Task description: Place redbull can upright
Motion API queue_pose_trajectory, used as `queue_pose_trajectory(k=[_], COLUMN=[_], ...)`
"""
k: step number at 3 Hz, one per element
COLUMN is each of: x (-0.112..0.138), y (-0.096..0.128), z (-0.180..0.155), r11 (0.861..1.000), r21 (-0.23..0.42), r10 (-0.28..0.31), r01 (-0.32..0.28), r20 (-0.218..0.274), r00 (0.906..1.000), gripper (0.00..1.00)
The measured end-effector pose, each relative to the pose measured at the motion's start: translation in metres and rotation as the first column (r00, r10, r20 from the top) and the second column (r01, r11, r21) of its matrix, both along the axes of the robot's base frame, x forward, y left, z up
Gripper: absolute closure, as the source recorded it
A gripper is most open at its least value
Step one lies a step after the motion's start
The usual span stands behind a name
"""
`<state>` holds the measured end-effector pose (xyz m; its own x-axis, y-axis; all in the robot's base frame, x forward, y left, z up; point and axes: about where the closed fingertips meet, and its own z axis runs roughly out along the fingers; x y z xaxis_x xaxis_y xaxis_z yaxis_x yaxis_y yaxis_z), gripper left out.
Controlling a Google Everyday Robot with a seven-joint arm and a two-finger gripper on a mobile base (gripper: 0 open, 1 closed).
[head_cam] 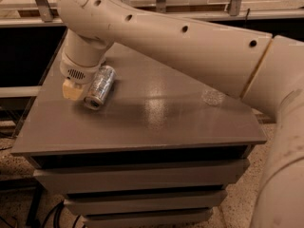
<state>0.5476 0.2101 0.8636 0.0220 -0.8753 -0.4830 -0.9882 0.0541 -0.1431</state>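
Note:
The redbull can (100, 86), slim and shiny silver, is at the left part of the grey table (156, 122). It lies on its side on the tabletop, with one silver end toward the front. My gripper (84, 92) hangs from the wrist at the table's left side and is partly open beside the can. One pale yellow fingertip (71, 92) shows just left of the can; the other finger is hidden behind it.
My thick white arm crosses the view from the right, above the table's back half. A small clear object (213, 97) lies on the table at the right. Drawers sit below the tabletop. A railing runs along the back.

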Motion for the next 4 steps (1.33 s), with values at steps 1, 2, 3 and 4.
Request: queue_pose_trajectory(k=[1, 2, 3, 4], x=[0.001, 0.000, -0.005, -0.010], y=[-0.002, -0.003, -0.004, -0.005], z=[0.010, 0.017, 0.021, 0.020], r11=[0.999, 0.994, 0.972, 0.930], r21=[0.006, 0.011, 0.004, -0.014], r10=[0.034, 0.108, 0.235, 0.366], r01=[-0.034, -0.109, -0.236, -0.366], r20=[0.024, 0.048, 0.081, 0.110], r00=[0.9991, 0.9930, 0.9687, 0.9242], gripper=[0.44, 0.21, 0.00, 0.00])
